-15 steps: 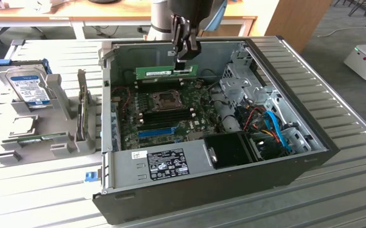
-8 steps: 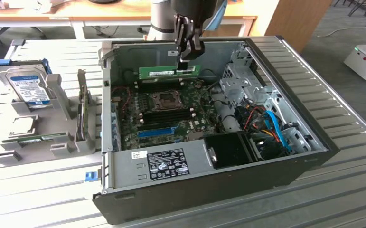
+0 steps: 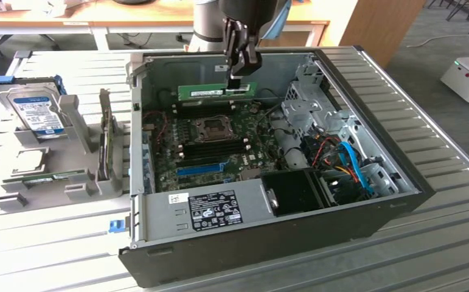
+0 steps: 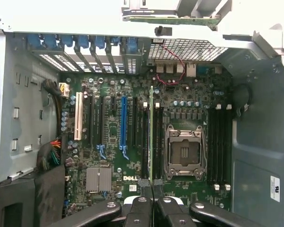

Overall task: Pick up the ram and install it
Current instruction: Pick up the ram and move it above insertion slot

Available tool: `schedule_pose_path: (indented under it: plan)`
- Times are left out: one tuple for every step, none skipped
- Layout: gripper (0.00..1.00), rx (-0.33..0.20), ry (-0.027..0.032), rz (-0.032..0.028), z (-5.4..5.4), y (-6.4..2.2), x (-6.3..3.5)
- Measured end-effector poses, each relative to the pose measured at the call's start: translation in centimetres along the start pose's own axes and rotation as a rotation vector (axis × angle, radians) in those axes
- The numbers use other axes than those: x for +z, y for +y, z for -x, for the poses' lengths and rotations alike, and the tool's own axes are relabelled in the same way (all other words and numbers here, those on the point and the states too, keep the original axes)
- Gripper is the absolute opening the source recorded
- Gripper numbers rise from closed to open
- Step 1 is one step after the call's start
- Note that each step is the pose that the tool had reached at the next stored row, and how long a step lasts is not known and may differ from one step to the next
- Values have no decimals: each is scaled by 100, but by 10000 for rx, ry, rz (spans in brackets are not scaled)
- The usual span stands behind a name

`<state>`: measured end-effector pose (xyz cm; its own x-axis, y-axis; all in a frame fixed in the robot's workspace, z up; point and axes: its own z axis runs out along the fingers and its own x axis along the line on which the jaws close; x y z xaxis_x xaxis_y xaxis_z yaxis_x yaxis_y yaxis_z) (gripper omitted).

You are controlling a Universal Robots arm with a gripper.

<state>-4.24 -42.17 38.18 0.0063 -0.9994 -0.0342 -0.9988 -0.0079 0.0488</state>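
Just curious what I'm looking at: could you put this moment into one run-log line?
gripper: shut on ram | ram: held above motherboard inside open computer case | install: not yet seated

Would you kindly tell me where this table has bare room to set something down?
Bare table slats: near side of the gray fixture, and the exterior view's right of the computer case. Crowded: the fixture around the hard drive, and inside the case under the gripped ram.
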Motion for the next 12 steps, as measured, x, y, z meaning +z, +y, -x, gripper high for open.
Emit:
schedule_pose_path:
  plan:
    - [12,0,0,0,8,0,0]
    - [12,1,-1,-1,15,-1,1]
    - [12,1,-1,0,21,-1,1]
    - [12,0,0,-1,21,-1,1]
    - [12,0,-1,-1,21,-1,1]
    - [12,0,-1,-1,21,-1,1]
    - [12,0,-1,-1,21,-1,1]
    - [12,1,-1,-1,21,-1,1]
    - [12,2,-2,-2,21,-1,2]
    - [12,1,-11,-6,21,-1,6]
    - [12,0,-22,-15,21,-2,13]
    - [12,-1,-30,-23,21,-2,21]
